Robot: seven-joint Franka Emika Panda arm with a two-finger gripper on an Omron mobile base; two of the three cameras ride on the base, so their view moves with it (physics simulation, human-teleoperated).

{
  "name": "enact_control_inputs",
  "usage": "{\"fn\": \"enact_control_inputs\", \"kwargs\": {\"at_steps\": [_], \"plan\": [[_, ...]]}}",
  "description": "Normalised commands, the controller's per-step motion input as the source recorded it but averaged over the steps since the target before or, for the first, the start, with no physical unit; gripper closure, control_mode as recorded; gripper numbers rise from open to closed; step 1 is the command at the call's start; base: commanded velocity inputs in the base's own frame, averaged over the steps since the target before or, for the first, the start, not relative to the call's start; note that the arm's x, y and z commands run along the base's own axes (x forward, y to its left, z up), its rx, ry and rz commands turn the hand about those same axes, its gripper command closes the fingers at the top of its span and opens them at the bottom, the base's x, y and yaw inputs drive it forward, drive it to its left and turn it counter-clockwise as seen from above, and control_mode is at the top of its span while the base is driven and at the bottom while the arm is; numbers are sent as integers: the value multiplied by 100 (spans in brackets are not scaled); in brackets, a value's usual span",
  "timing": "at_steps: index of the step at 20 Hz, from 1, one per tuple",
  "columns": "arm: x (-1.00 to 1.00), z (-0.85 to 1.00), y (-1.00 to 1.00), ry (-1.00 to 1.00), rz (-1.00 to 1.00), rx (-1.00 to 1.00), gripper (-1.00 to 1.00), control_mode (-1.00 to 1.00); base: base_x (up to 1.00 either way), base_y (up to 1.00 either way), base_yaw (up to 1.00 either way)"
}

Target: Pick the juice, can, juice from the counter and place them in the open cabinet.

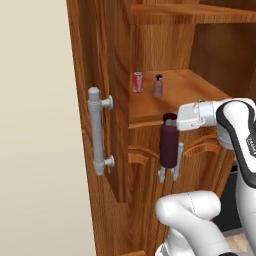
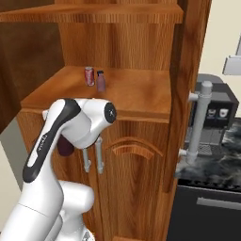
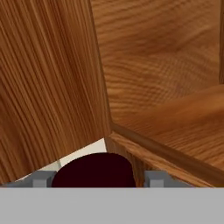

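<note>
My gripper (image 3: 98, 177) is shut on a dark maroon juice bottle (image 1: 168, 145), whose dark round shows between the two grey fingertips (image 3: 41, 178). The bottle hangs upright in front of the cabinet (image 1: 150, 45), just below the front edge of its open shelf (image 1: 185, 95). Behind the arm, part of the bottle (image 2: 66, 147) peeks out. At the back left of that shelf stand the red can (image 1: 137, 82) (image 2: 89, 76) and a small mauve juice bottle (image 1: 158, 86) (image 2: 100, 81), close together.
The open cabinet door with its grey bar handle (image 1: 96, 131) (image 2: 200, 122) stands out beside the shelf. Lower doors with grey handles (image 1: 175, 170) are under the shelf. The marbled counter (image 2: 221, 157) and a coffee machine (image 2: 214, 113) lie to the right.
</note>
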Motion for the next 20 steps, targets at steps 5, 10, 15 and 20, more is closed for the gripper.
{"fn": "enact_control_inputs", "kwargs": {"at_steps": [5,10,15,20], "plan": [[0,0,0,0,0,0,100,100,36,8,0],[0,0,0,0,0,0,100,100,51,8,0],[0,0,0,0,0,0,100,100,53,6,0],[0,0,0,0,0,0,100,100,23,2,0]]}}
